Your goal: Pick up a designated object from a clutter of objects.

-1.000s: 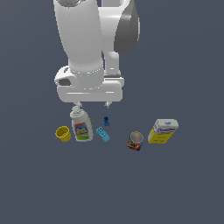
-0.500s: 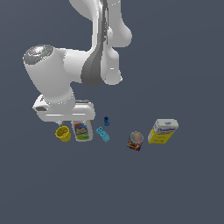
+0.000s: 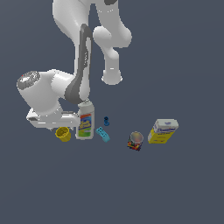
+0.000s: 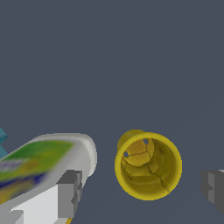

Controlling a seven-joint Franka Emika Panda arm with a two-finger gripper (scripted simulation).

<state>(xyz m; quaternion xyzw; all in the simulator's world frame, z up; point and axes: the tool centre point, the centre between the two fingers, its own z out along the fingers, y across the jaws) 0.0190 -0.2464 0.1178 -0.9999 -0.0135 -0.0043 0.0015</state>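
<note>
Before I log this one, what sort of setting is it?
A simulated tabletop: a flat, featureless grey surface, render-like household items such as the yellow cup and white bottle, and the gripper open around the cup.

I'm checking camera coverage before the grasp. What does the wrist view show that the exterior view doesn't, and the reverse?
Only the wrist view shows the yellow cup's hollow inside up close and the open tool with a finger on each side of it. Only the exterior view shows the can, the yellow-white box, the small blue piece and the arm. Both show the cup, the white bottle and the cyan block.
</note>
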